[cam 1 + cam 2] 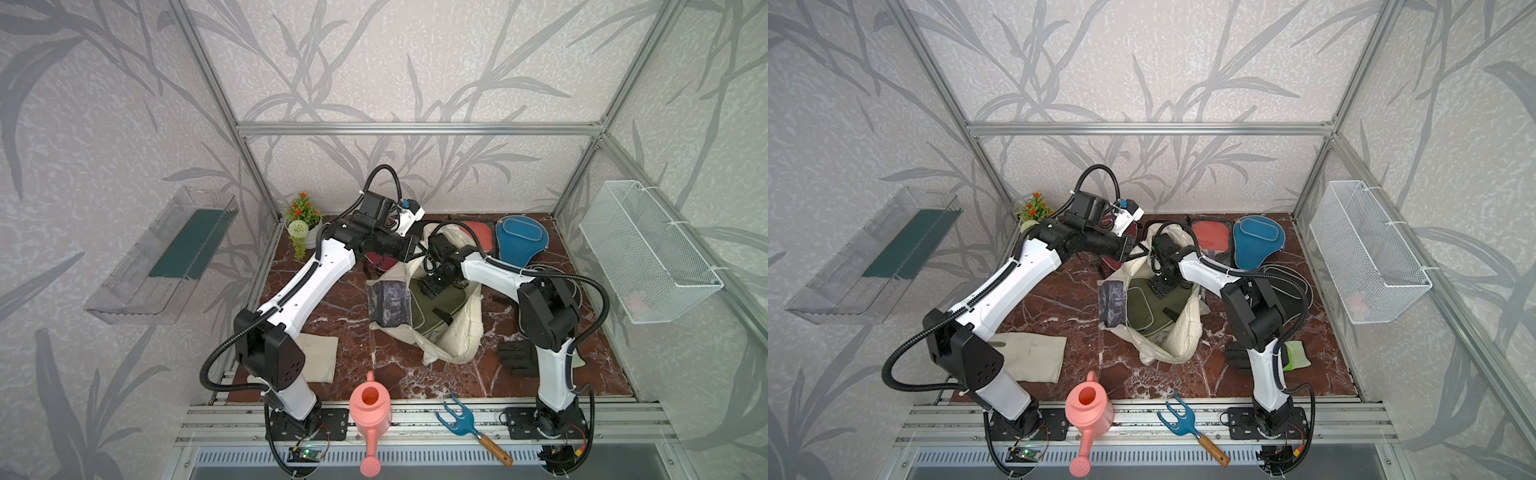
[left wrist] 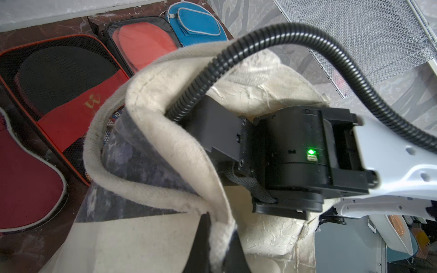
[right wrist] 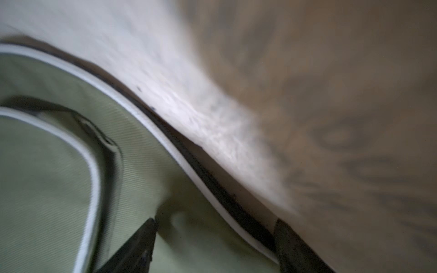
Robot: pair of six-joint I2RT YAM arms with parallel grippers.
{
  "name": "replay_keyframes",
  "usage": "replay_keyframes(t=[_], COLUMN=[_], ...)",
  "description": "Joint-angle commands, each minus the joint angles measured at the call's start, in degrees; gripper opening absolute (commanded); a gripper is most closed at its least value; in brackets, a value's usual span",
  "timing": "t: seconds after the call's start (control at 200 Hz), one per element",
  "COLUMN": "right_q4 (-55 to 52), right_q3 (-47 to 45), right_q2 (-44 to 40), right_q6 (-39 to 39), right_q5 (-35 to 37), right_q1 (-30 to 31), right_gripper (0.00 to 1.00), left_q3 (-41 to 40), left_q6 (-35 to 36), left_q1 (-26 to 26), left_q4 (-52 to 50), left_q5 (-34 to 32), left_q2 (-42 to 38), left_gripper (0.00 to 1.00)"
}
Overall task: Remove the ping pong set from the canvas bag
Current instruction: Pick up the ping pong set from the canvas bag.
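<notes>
Reaching mid-frame into the canvas bag, my open right gripper straddles the piped rim, my best hold, of the olive case, soft and likely light; left gripper clamps bag fabric.

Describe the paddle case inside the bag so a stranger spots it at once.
Find the large cream canvas bag slumped open on the red-brown marble table. In its mouth lies an olive-green padded paddle-shaped case with pale piping. It alone is olive and bagged; the blue case and maroon case lie outside at the table's far side.
</notes>
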Motion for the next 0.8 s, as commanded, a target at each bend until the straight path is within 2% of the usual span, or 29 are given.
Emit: replay_keyframes(t=[0.0,0.05,0.105,0.43,0.795], right_q4=[-1.7,-2.1,-3.5,-6.1,-6.0], right_q3=[1.1,1.1,2.2,1.3,-7.4], right_q2=[3.8,4.5,5.3,2.6,-11.7], right_q6=[0.8,0.6,1.0,0.3,2.4], right_q5=[-1.6,-1.9,-3.0,-2.7,-2.2], right_q1=[-1.7,-1.9,-2.2,-2.3,-2.3], right_gripper=[0.73,0.69,0.61,0.00,0.00], left_q3=[1.7,1.8,1.8,2.1,2.2], left_q6=[2.1,2.4,2.7,3.7,5.4], left_q1=[-1.6,-1.5,-1.6,-1.0,0.1], left_q4=[-4.4,-4.6,-4.6,-5.2,-7.7], left_q5=[8.6,8.8,9.0,7.8,1.0], left_q2=[0.0,0.1,0.1,0.1,-1.5], left_gripper=[0.00,0.00,0.00,0.00,0.00])
